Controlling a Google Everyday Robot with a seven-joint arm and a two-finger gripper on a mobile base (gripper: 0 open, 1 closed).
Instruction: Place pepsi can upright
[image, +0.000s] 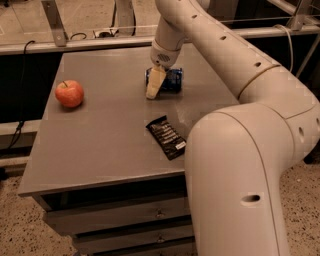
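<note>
- The robot arm (235, 150) was seen filling the right of the view, reaching over the far half of the tabletop (110, 130).
- A black snack bar wrapper (167, 137) was noted lying flat on the front half of the tabletop, just right of centre, well apart from the work area.
- A red apple (69, 93) was noted near the left edge, also well apart.
- The pepsi can (172, 80) was found at the far centre of the tabletop, apparently lying on its side, not yet upright.
- The gripper (154, 87) was placed at the can's left end, touching or just beside it and covering that end.
- Whether the jaws were clenched on the can or released could not be told.
- Step judged: the grasp on the can was being secured, ahead of the tip-up.
- A grip across the can's body was advised, squeezed gently since thin metal dents.
- A short lift before rotation was advised, so the rim would not scrape or roll.
- The base was to be set flat on bare tabletop, and let go only once the can was steady.
</note>
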